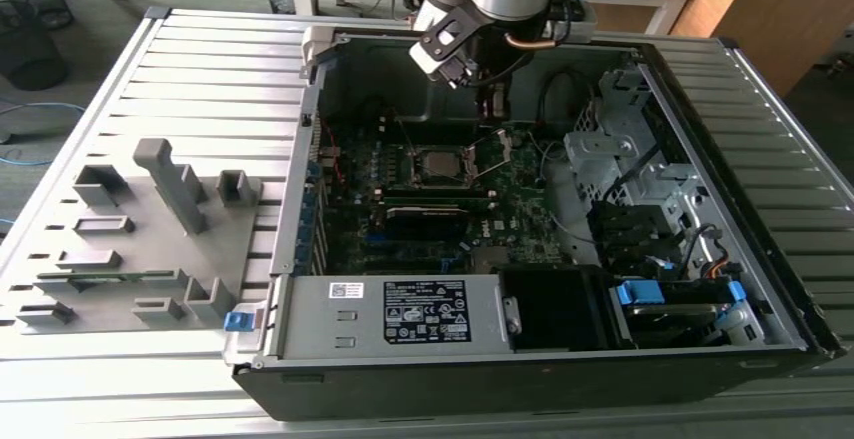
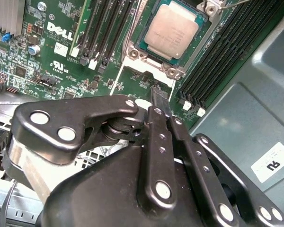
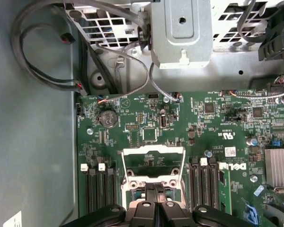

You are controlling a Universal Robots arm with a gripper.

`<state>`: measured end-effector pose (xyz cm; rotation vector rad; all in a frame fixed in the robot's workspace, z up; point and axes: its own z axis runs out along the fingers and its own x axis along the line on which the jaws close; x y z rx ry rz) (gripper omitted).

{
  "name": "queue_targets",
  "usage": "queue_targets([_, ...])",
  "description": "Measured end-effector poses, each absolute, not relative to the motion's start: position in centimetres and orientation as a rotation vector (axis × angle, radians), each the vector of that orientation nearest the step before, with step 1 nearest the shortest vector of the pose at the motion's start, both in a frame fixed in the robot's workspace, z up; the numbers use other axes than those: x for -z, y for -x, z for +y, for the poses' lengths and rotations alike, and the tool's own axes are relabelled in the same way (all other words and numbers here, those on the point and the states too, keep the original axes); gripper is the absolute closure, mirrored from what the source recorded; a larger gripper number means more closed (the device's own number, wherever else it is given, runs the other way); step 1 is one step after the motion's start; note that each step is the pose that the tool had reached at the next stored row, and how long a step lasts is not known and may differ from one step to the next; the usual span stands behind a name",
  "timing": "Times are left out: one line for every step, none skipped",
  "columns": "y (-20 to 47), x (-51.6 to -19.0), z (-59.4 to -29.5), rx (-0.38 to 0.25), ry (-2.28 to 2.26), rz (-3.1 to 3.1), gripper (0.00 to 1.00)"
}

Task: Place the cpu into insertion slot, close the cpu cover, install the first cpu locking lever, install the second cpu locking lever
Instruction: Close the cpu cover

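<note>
One arm, so no choice of hand. Gripper (image 2: 158,97) sits low inside open case, fingers pressed together, nothing clearly between them. Cpu (image 2: 173,28) already seated flat in socket. Cpu cover (image 3: 154,150) stands raised, not closed, between fingertips and cpu. Tips are just beside its frame, on side away from cpu. In exterior view, cpu lies nearer and toward exterior view's left of gripper.

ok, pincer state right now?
Pincer: closed, nothing visibly held, tips at the open cpu cover; cpu already sits in its socket.
</note>
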<state>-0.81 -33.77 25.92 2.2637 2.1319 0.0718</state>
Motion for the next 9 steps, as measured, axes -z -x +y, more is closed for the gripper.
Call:
queue_targets([0.71,-25.92,-33.76,-0.072,-2.264,2.132,0.89])
queue_targets([0.6,-25.91,-33.77,-0.072,-2.264,2.132,0.89])
queue_targets([0.49,-25.92,-33.77,-0.072,-2.264,2.132,0.89])
queue_targets([0.37,-25.91,-33.77,-0.072,-2.264,2.132,0.89])
queue_targets([0.25,-25.91,-33.76,-0.072,-2.264,2.132,0.89])
queue_targets([0.12,-25.92,-33.77,-0.072,-2.264,2.132,0.89])
queue_targets([0.0,-25.92,-33.77,-0.072,-2.264,2.132,0.89])
queue_targets([-0.13,-25.91,-33.77,-0.072,-2.264,2.132,0.89])
queue_targets([-0.27,-25.92,-33.77,-0.072,-2.264,2.132,0.89])
